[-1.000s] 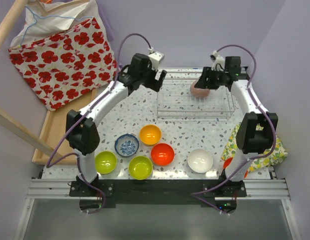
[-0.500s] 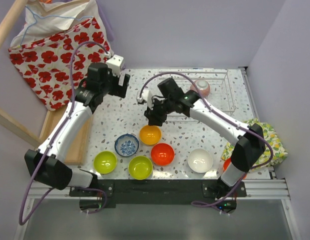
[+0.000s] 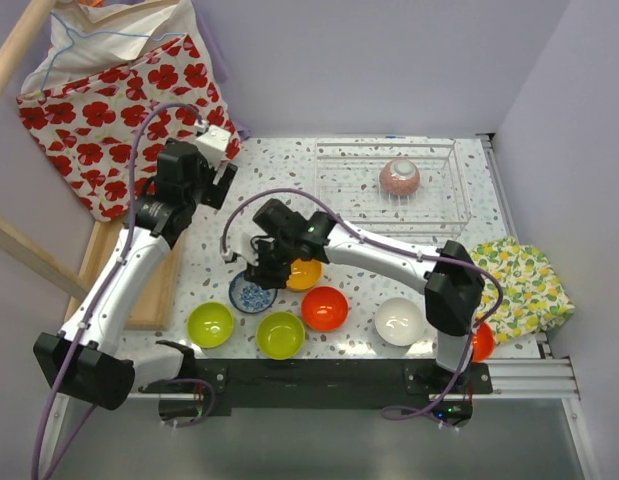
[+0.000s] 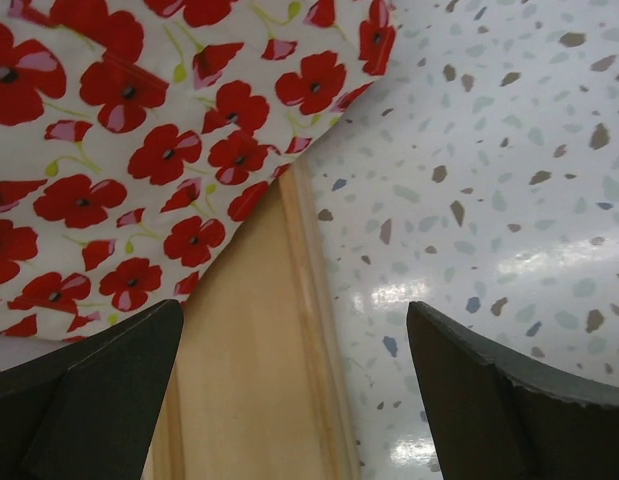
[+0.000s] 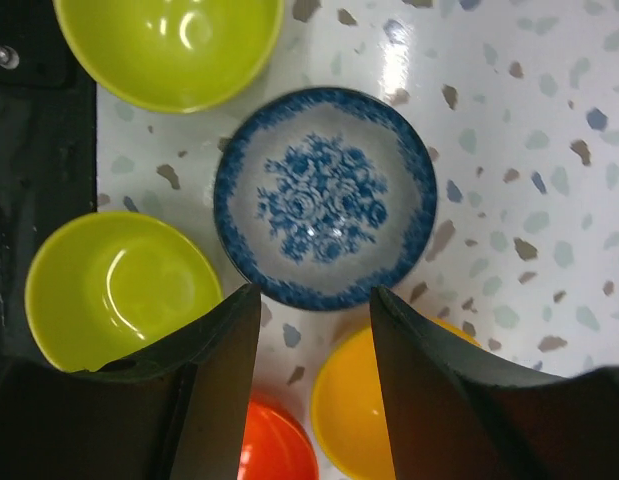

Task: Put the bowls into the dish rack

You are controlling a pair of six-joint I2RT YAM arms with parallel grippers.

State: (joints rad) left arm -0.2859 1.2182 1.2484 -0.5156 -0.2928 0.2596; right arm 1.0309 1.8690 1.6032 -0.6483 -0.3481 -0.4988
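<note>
my right jaws: open, empty, over blue bowl (image 5: 325,195) on table (image 5: 519,210) | my left jaws: wide open, empty | dish rack (image 3: 334,190): well apart | risk: I bump the close orange-yellow bowl (image 5: 354,410) going down

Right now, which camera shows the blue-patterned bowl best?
The right wrist view: the blue-patterned bowl sits whole, pattern clear. The top view shows it small, partly behind the right gripper. The left wrist view misses it.
</note>
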